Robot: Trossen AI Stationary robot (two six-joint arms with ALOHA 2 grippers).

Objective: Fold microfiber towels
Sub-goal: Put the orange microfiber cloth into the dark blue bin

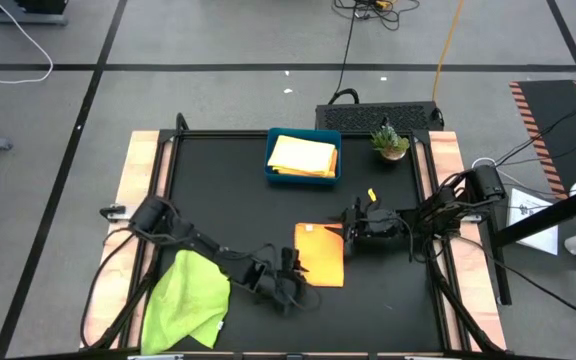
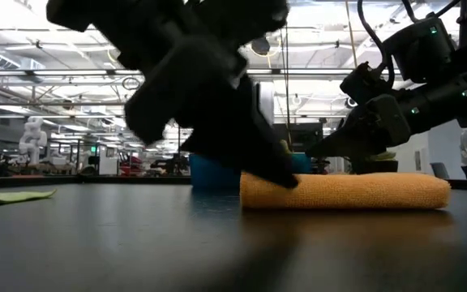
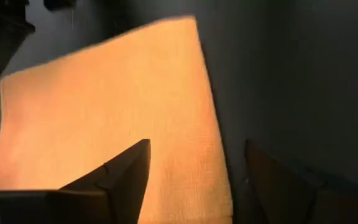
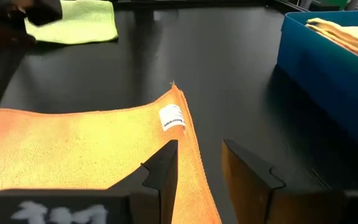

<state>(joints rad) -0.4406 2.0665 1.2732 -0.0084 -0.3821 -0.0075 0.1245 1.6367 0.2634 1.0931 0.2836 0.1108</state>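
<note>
Yellow towels [image 1: 303, 156]: folded, in blue tray [image 1: 272, 171]. Orange towel [image 1: 320, 254]: folded on surface [image 1: 238, 200]; left claw [image 1: 290, 268] released, right claw [image 1: 353, 231] ungrasping. Lime-green towel [image 1: 186, 300]: unfolded, pending.

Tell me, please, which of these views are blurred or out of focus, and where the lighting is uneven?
Low view: the left gripper looms close and soft-edged, a dark blur before the bright ceiling lights, while the orange towel is sharp. Left wrist view: the whole picture is soft, the towel glowing warm against the dark table. High view: evenly lit and clear. Right wrist view: crisp on the towel's white tag.
</note>
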